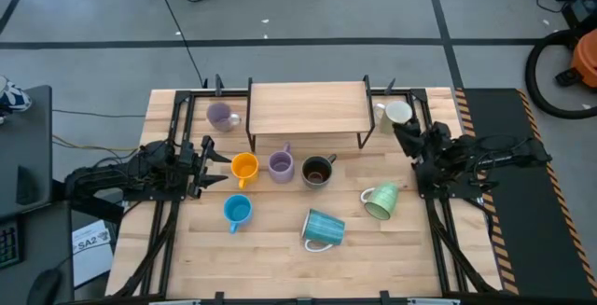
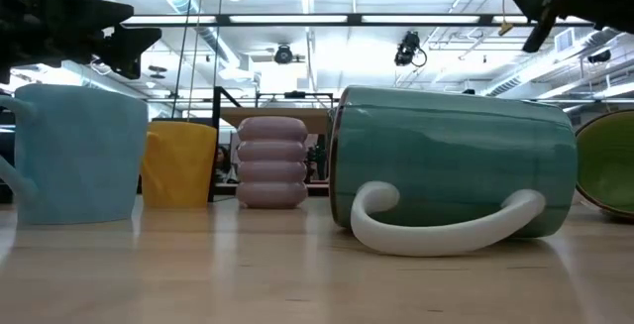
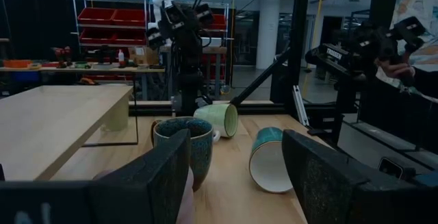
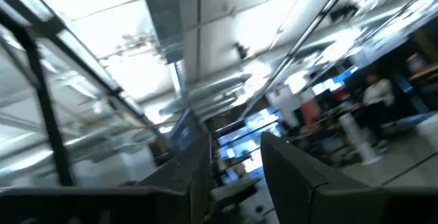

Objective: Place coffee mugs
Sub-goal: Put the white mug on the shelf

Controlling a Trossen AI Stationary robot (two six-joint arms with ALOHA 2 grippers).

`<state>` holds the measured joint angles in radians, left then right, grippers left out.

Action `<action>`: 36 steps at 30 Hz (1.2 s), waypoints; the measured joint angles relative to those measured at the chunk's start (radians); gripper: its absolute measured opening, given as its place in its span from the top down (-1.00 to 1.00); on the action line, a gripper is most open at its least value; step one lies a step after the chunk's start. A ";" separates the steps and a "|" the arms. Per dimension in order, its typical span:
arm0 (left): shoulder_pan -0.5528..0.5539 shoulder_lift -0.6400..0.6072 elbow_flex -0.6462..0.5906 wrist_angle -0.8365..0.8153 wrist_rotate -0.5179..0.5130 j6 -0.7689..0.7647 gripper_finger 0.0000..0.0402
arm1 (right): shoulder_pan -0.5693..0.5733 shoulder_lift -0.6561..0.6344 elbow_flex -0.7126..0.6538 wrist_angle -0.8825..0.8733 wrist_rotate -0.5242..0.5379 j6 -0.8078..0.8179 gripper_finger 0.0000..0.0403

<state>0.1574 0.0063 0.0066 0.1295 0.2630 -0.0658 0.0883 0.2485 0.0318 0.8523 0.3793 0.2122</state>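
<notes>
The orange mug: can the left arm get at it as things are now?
Probably yes. The left claw is open, next to the orange mug, and nothing stands between them.

Eight mugs sit on the table. Upright: a lavender mug (image 1: 220, 116) and cream mug (image 1: 397, 113) at the back, an orange mug (image 1: 244, 167), second lavender mug (image 1: 281, 164), brown mug (image 1: 317, 171) and blue mug (image 1: 237, 212). The green mug (image 1: 381, 201) and teal mug (image 1: 324, 228) lie tipped over.

Light wood worktop (image 1: 280, 249) with a small raised wooden shelf (image 1: 306, 107) at the back, orange vacuum (image 1: 586, 58) off on the floor.
</notes>
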 joint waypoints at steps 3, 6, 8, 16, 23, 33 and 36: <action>0.000 0.000 0.000 0.000 0.000 0.000 -0.19 | 0.000 0.017 0.062 -0.051 0.056 -0.085 0.33; 0.000 0.000 0.000 0.000 0.000 0.000 -0.19 | 0.000 0.042 0.161 -0.177 0.152 -0.142 0.33; 0.000 0.000 0.000 0.000 -0.001 0.000 -0.19 | 0.000 0.059 0.247 -0.328 0.238 -0.162 0.31; 0.000 0.000 0.000 0.000 -0.084 0.001 -0.19 | 0.000 0.146 0.612 -0.955 0.514 -0.098 0.07; 0.000 0.000 0.000 0.000 -0.143 0.002 -0.19 | 0.000 0.199 0.850 -1.319 0.649 0.035 -0.17; 0.000 0.000 0.000 0.000 -0.166 0.002 -0.19 | -0.048 0.248 0.916 -1.796 0.559 0.476 -0.19; 0.000 0.000 0.000 0.000 -0.166 0.001 -0.19 | -0.088 0.280 0.916 -1.927 0.459 0.612 -0.19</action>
<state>0.1574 0.0063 0.0067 0.1295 0.0967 -0.0650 -0.0001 0.5288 0.9474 -1.0747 0.8383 0.8239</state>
